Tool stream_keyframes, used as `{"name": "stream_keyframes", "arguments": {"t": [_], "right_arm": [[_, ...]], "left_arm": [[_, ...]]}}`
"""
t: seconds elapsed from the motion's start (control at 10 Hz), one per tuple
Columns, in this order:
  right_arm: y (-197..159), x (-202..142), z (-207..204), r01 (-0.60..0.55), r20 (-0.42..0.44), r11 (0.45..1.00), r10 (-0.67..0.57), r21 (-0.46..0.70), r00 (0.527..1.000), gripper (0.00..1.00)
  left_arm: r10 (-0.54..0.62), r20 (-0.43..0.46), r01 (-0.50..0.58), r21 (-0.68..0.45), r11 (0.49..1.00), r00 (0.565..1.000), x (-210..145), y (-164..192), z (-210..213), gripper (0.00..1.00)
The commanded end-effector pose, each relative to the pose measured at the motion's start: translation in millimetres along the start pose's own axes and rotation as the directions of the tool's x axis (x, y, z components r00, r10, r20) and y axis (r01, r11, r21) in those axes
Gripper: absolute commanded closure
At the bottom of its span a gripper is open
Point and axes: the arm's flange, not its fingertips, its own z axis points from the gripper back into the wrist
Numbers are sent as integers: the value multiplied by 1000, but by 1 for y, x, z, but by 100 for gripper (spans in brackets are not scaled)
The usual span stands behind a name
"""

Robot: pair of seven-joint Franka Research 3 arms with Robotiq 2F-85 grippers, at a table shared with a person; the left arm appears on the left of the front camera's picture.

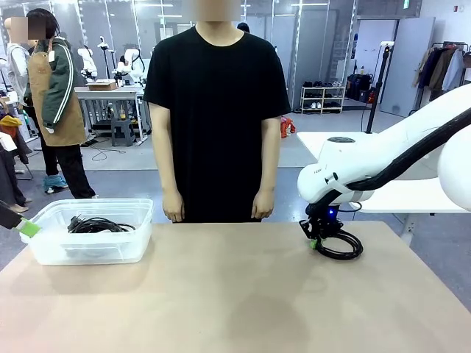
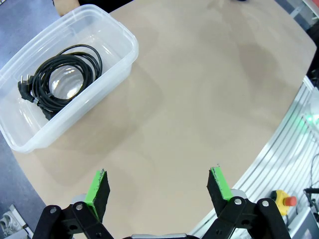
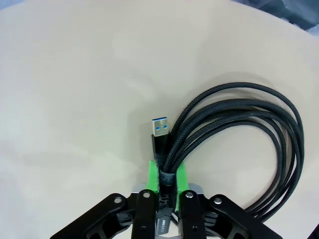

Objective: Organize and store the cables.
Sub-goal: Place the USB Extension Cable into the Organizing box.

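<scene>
Clear plastic bin (image 1: 55, 250) on the counter (image 1: 221, 294) holds one coiled cable (image 2: 60, 79); right gripper (image 3: 167, 177) pinches a braided cable (image 3: 239, 129); left gripper (image 2: 159, 186) gapes.

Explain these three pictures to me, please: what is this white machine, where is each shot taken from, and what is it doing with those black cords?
This is a two-armed robot at a tan table, with a person standing at the far side, hands down. The front view looks across the table from between the arms. The other two come from cameras on the wrists, looking along each claw's green-padded fingers.

The right gripper is shut on a coiled black cable with a blue-tipped USB plug; in the front view the coil sits low by the table's far right. The left gripper is open and holds nothing. It looks down at a clear plastic bin, which stands at the table's left and contains another coiled cable.
</scene>
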Motion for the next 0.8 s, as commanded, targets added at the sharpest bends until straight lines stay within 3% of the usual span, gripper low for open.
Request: {"name": "stream_keyframes", "arguments": {"t": [0.0, 0.3, 0.5, 0.7], "right_arm": [[4, 4, 0, 23, 29, 999, -21, -49, 999, 100], [15, -10, 55, 11, 71, 999, -9, -35, 997, 100], [38, -25, 89, -28, 92, 1000, 29, -13, 995, 100], [72, -40, 102, 14, 59, 999, -12, -37, 998, 100]], "left_arm": [[16, 3, -16, 18, 1000, 1000, 1, -3, 0, 0], [16, 3, -16, 18, 1000, 1000, 1, -3, 0, 0], [16, 3, -16, 18, 1000, 1000, 1, -3, 0, 0], [16, 3, -16, 18, 1000, 1000, 1, -3, 0, 0]]}}
